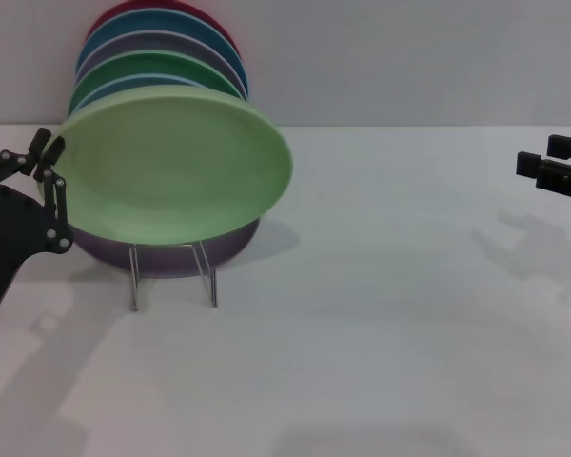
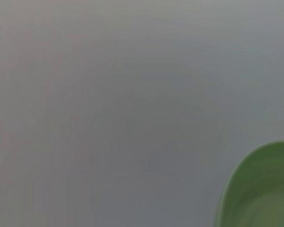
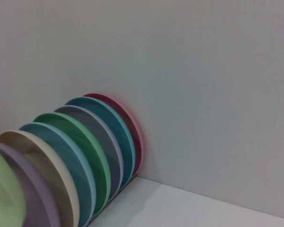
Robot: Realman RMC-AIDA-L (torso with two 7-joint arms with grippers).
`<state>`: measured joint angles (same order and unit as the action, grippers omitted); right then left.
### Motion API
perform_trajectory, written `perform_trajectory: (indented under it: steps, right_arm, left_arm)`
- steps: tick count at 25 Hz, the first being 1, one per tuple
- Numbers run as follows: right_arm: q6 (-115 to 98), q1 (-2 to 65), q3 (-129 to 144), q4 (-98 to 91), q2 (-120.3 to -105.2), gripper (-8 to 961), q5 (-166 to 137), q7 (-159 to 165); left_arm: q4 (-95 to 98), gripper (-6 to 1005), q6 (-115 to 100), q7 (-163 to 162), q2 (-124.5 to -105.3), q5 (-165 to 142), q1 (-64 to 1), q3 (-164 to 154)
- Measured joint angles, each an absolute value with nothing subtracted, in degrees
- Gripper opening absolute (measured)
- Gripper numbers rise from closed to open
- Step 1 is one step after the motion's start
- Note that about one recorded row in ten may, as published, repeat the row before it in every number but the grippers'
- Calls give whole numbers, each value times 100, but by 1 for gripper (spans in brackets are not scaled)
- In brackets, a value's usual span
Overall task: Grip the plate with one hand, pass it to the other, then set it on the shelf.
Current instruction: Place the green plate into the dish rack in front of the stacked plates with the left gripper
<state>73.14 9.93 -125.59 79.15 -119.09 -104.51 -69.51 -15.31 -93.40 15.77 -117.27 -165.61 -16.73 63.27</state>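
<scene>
My left gripper (image 1: pixel 49 152) is clamped on the near-left rim of the round pale mint-green plastic plate (image 1: pixel 176 167), tilted over the rack; my right gripper (image 1: pixel 552 167) waits well apart, state unclear.

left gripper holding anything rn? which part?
Left gripper is at the left rim of the pale green plate, apparently pinching its edge; contact isn't clearly visible. Right gripper holds nothing.
</scene>
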Motion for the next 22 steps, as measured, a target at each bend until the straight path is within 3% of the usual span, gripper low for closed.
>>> perform_trajectory:
  steps: [22]
  right_arm:
    - [7348, 997, -12520, 7840, -11909, 577, -10457, -6998]
  left_arm:
    - [-1011, 177, -9100, 1883, -11812, -16555, -1896, 6176]
